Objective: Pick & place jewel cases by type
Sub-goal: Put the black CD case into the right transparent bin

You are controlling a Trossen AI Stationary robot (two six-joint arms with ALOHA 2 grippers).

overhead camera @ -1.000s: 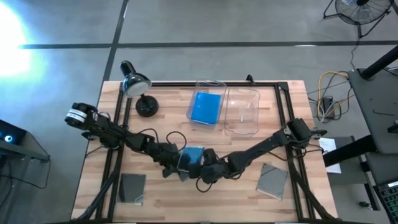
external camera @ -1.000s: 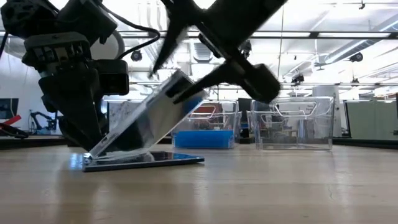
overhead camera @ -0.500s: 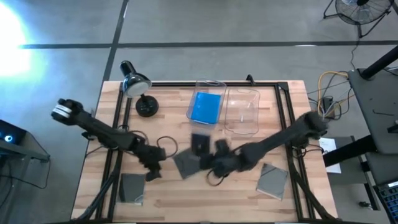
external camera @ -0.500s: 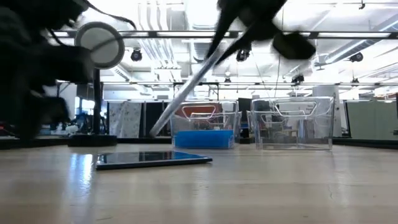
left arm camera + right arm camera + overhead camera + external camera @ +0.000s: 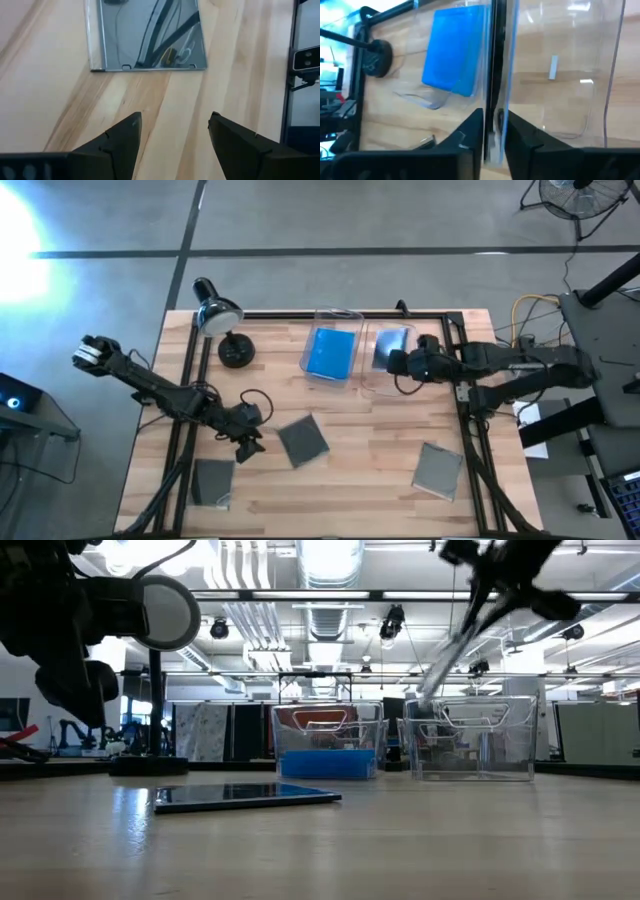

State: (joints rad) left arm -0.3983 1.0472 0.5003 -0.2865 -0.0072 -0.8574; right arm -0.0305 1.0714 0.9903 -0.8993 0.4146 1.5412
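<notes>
My right gripper (image 5: 402, 363) is shut on a dark grey jewel case (image 5: 391, 346) over the empty right clear bin (image 5: 398, 385); in the low view this case (image 5: 443, 665) slants down above that bin (image 5: 470, 745). My left gripper (image 5: 174, 135) is open, low over the table's left half (image 5: 250, 442). Just ahead of it a second grey case (image 5: 146, 34) lies flat on the wood (image 5: 303, 440). Two more grey cases lie flat near the front edge (image 5: 213, 480) (image 5: 438, 468). Blue cases (image 5: 332, 352) lie in the left bin. My right gripper pinches the grey case between its two fingers (image 5: 468, 134), near one edge (image 5: 495, 116); the wrist view shows the case edge-on. The fingers reach in from the table's right side. The case is lifted clear and slants down below the gripper (image 5: 500, 575).
A black desk lamp (image 5: 222, 320) stands at the far left corner. A black frame (image 5: 455, 355) runs along the table's far and side edges. Bare wood lies in the middle of the table between the grey cases.
My right gripper has lifted the upper grey case off the one beneath it at the table's middle and carried it up and toward the far right, over the right bin. My left gripper has drawn back toward the left. The lower case has stayed flat on the table.
</notes>
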